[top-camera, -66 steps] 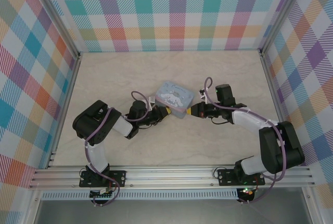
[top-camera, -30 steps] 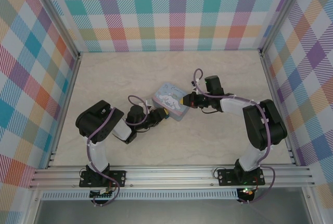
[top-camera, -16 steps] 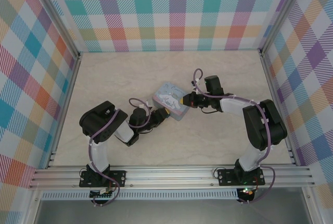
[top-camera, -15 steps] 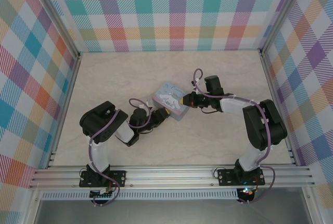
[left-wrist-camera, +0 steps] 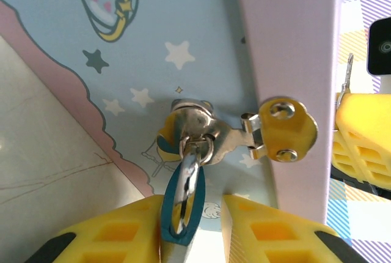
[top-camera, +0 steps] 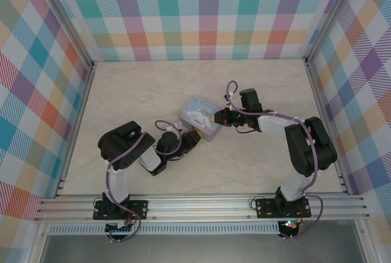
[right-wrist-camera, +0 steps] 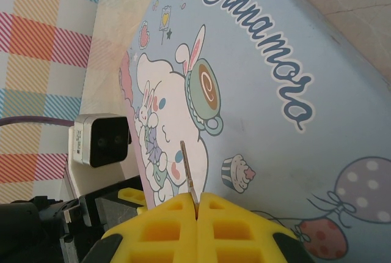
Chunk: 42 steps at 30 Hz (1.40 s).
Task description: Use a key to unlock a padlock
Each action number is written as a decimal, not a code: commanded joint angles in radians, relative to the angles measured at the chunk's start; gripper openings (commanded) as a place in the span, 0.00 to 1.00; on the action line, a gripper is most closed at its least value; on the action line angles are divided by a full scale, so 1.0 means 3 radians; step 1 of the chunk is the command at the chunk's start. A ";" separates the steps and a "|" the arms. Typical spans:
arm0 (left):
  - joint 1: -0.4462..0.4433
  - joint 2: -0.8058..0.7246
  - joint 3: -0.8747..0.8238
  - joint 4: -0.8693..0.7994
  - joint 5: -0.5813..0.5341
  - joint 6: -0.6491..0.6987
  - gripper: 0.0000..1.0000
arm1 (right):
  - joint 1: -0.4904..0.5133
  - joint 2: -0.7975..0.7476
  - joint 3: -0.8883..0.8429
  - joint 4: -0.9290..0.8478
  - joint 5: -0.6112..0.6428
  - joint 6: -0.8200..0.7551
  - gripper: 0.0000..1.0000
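My left claw [left-wrist-camera: 192,232] sitting part-spread around padlock [left-wrist-camera: 182,202]: one finger touching blue body, thin gap at other. Padlock hanging by shackle from hasp [left-wrist-camera: 211,134] on tin [left-wrist-camera: 201,30]. My right claw [right-wrist-camera: 197,205] pressing together on key [right-wrist-camera: 188,171], key jutting out over printed tin lid.

The tin [top-camera: 200,118] sits mid-table [top-camera: 153,85], between my two grippers. My left gripper [top-camera: 193,139] is at its near-left side and my right gripper [top-camera: 215,117] at its right edge. The padlock [left-wrist-camera: 181,207] hangs from the hasp [left-wrist-camera: 227,134] on the tin's near wall, between my left fingers [left-wrist-camera: 116,235]. The key [right-wrist-camera: 189,171] sticks out from my right fingers [right-wrist-camera: 165,226], pointing at the tin.
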 commanded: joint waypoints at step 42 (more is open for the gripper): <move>-0.0011 -0.0052 0.0021 -0.0253 -0.0216 0.0247 0.26 | 0.0070 0.0076 -0.0141 -0.0232 0.0087 -0.0041 0.04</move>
